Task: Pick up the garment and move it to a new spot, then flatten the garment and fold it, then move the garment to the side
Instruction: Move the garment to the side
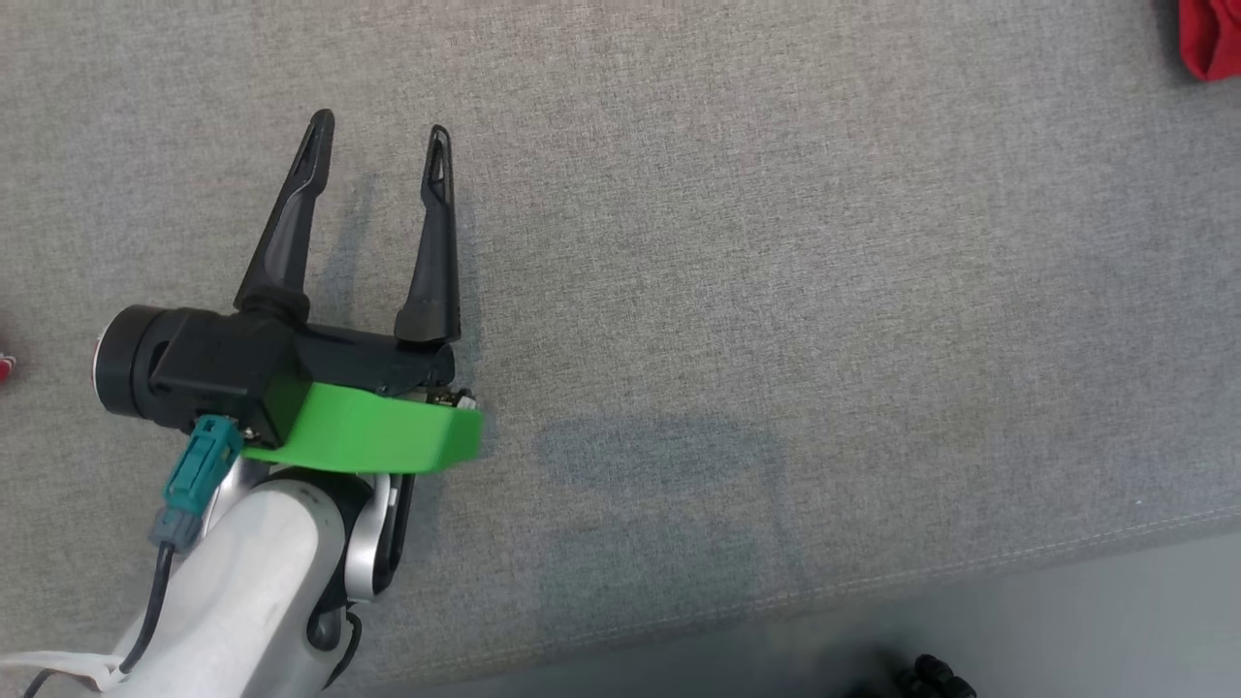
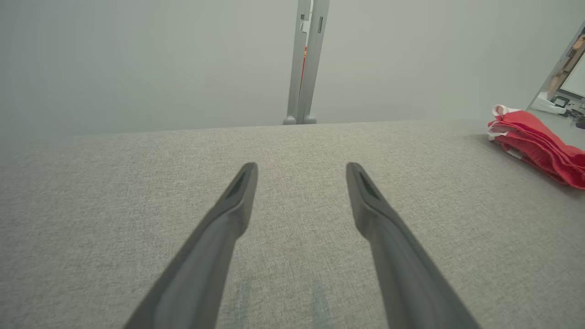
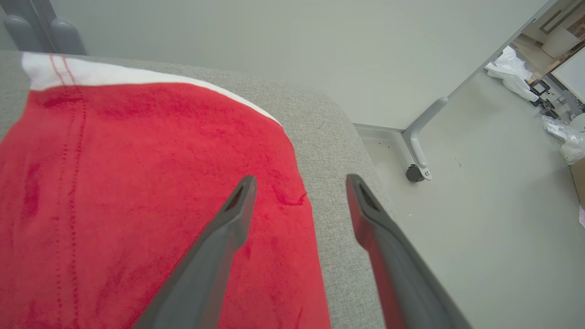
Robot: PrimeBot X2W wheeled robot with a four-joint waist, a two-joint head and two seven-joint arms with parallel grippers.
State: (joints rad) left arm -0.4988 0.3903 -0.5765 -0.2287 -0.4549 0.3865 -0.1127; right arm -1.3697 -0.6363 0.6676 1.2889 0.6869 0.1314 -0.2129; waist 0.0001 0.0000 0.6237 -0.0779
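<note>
Red fleecy garment (image 1: 1207, 39) with a white band lies at the far right of the grey woven fabric surface (image 1: 776, 242).
The left gripper (image 1: 380, 129) hovers over bare fabric at the near left, well apart from the garment, its two dark fingers spread wide with nothing between them. The right gripper (image 3: 301, 180) hangs over the garment's right edge, close to the edge of the surface. Its fingers are equally wide apart and empty, and the pale floor (image 3: 480, 228) lies beyond.

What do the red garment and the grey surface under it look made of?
The red garment: probably soft cotton knit or fleece, matte; fuzzy nap, dotted stitch lines, white band. The grey surface: likely woven upholstery fabric, matte, heathered; visible weave, stitched seam near the edge.
</note>
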